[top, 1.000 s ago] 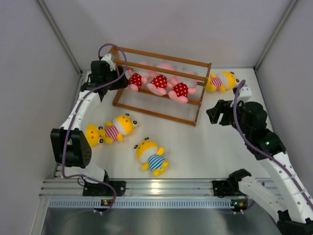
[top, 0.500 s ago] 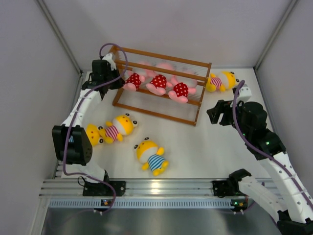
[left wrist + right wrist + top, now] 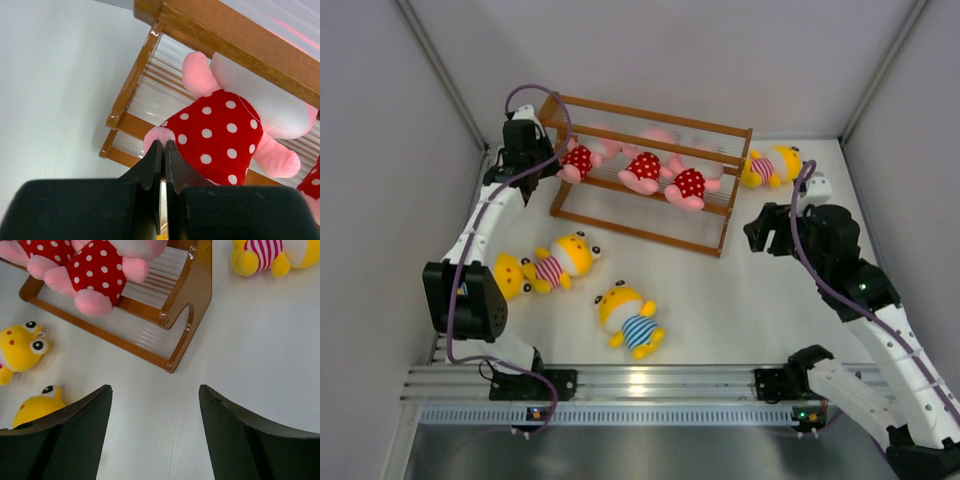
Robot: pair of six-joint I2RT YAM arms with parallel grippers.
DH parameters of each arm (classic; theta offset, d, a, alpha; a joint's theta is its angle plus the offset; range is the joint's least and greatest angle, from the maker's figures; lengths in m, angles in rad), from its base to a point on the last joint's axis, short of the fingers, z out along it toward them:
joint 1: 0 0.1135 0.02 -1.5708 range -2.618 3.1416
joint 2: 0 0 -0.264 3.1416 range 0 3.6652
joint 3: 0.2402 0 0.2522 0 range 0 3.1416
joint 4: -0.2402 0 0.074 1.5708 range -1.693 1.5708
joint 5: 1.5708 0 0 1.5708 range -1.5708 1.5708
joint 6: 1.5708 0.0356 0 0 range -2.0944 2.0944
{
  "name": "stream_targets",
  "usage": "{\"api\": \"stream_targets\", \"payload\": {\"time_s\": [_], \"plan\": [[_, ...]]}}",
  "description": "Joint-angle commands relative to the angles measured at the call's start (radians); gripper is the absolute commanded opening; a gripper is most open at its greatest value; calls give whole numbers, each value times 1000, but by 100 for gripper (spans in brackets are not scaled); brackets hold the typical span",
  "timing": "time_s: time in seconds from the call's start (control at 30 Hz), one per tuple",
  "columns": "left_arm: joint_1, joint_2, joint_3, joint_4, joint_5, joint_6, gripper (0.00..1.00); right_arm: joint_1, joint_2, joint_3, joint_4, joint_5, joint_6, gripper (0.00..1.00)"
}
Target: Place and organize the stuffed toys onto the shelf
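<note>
Three pink stuffed toys in red white-dotted outfits lie along the brown wooden shelf [image 3: 650,115]. My left gripper [image 3: 556,163] is at the shelf's left end, shut on the pink foot of the leftmost pink toy [image 3: 580,158]. The left wrist view shows the gripper [image 3: 163,145] pinching that foot of the toy [image 3: 215,135] under the shelf's top rail [image 3: 200,30]. My right gripper [image 3: 760,232] hangs open over bare table by the shelf's right end [image 3: 192,295], nothing between its fingers [image 3: 155,395].
A yellow toy in a pink-striped shirt [image 3: 770,167] lies right of the shelf. In front of the shelf lie another pink-striped yellow toy [image 3: 560,262], a yellow plush shape [image 3: 510,275] against it, and a blue-striped yellow toy [image 3: 632,320]. Grey walls enclose the table.
My left gripper has shut on the leftmost pink toy's foot and drawn the toy leftward along the shelf. The right arm has barely moved.
</note>
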Motion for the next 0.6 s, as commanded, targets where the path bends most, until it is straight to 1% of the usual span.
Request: {"api": "stream_targets", "payload": {"time_s": [0.0,0.17,0.3,0.4,0.57], "plan": [[7,-53,-9,67,-56,-43,0,12,61,51,-42,39,31,71],[14,-45,3,69,-65,-105,0,4,78,51,-31,55,72,71],[17,-17,31,73,-10,-149,0,-10,84,49,-27,44,77,71],[17,12,48,73,9,-152,0,-13,83,45,-28,32,78,71],[17,12,36,72,-19,-213,0,-14,80,42,-30,41,80,71]]}}
